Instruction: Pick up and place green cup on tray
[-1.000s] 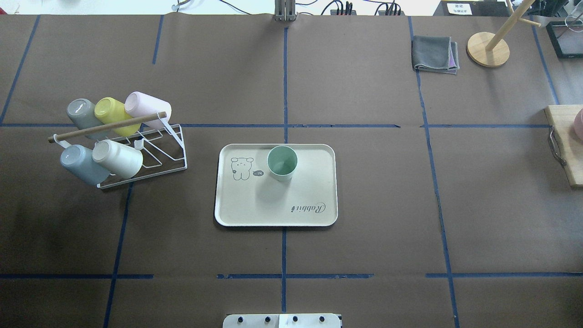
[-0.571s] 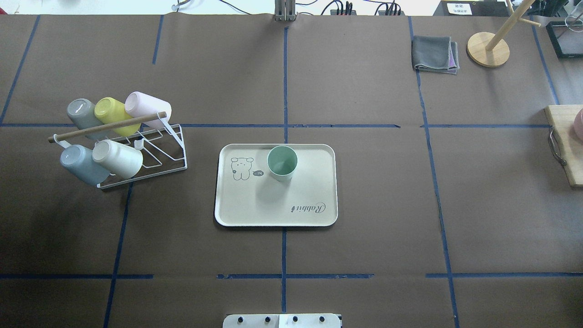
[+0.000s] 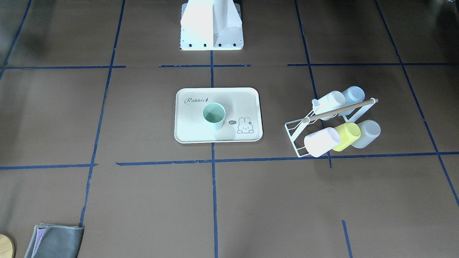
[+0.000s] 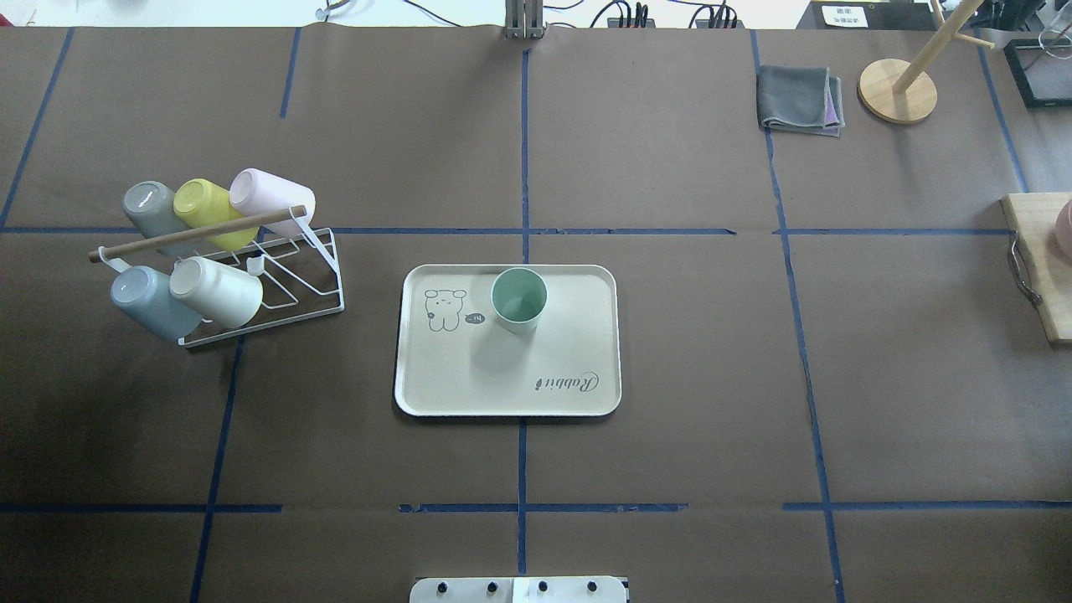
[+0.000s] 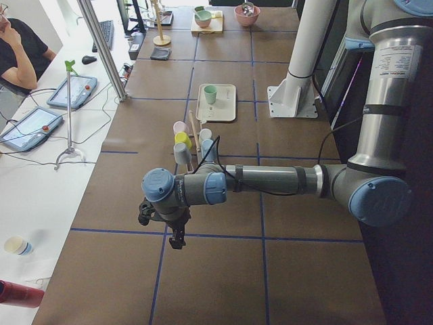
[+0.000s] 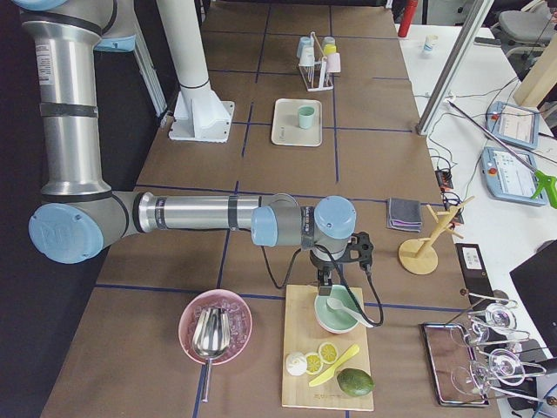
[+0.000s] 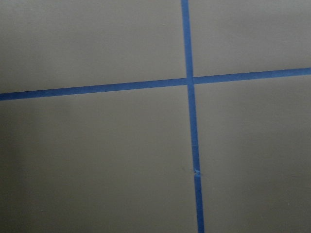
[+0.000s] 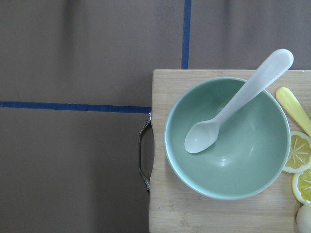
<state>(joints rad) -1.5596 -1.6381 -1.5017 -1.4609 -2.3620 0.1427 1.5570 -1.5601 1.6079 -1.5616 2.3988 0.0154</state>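
The left arm [image 5: 270,181] is being held stretched out level and low over the brown surface [image 4: 670,377], its wrist bent so that the left pincer [image 5: 178,238] is pointing straight down above bare paper, well apart from the tray. From the left wrist view only two crossing lines of blue tape [image 7: 189,80] are being shown. The right arm [image 6: 191,213] is being held in a like pose at the other end of the surface, with the right pincer [image 6: 325,283] hanging above a sage-green bowl [image 8: 243,155]. Whether either pincer is spread or pressed together cannot be told. The green cup [image 4: 518,296] is being carried upright and empty by the cream tray [image 4: 502,377], between the bunny drawing and the "Rabbit" lettering. A white plastic spoon [image 8: 243,92] is being held in the sage-green bowl, which is standing on a wooden board [image 8: 165,213] beside lemon slices [image 8: 297,151]. A metal scoop [image 6: 211,333] is lying in a pink bowl [image 6: 235,335] next to that board. On a white wire rack [image 4: 197,234], a grey cup [image 4: 151,208], a yellow cup [image 4: 208,209], a pink cup [image 4: 272,197], a blue-grey cup [image 4: 151,301] and a cream cup [image 4: 219,291] are being kept on their sides.
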